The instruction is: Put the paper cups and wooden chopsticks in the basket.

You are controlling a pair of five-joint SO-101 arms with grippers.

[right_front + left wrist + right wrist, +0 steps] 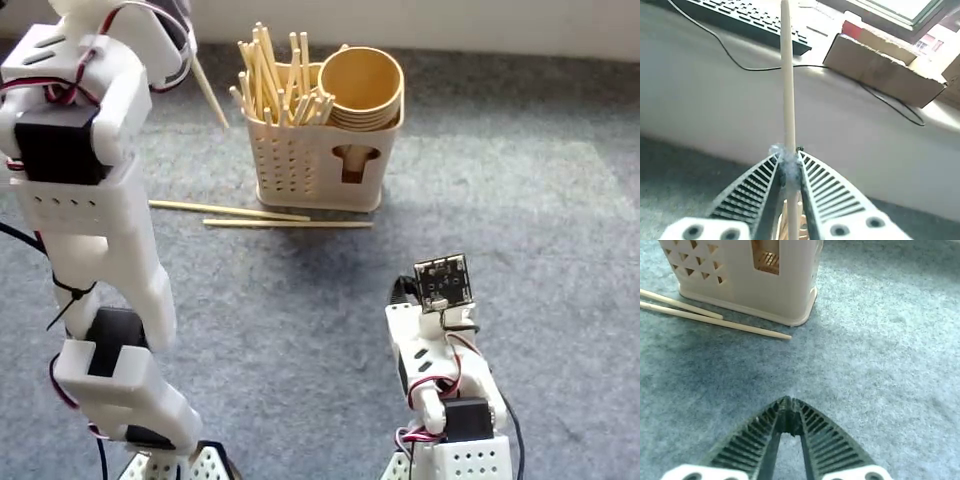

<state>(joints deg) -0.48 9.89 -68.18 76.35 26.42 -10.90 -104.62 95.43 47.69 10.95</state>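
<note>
Clamping chopstick (786, 75), your left gripper (789, 161) has jaws narrow on it, stick running out past fingertips. High view: same stick slants left of basket (320, 175), apart from it. Your right gripper (788, 410) is pinched together on nothing, low over carpet (880, 355), near basket. Basket holds stacked paper cups (362, 85) one side, bundle of chopsticks (275, 85) other side. Two loose chopsticks (290, 223) lie on carpet just before basket, near parallel.

We note: paper cups (362, 85) stacked in the basket's (318, 165) right compartment, chopstick bundle (272, 80) in its left; two loose chopsticks (258, 215) on the carpet (540, 230) just before it.
</note>
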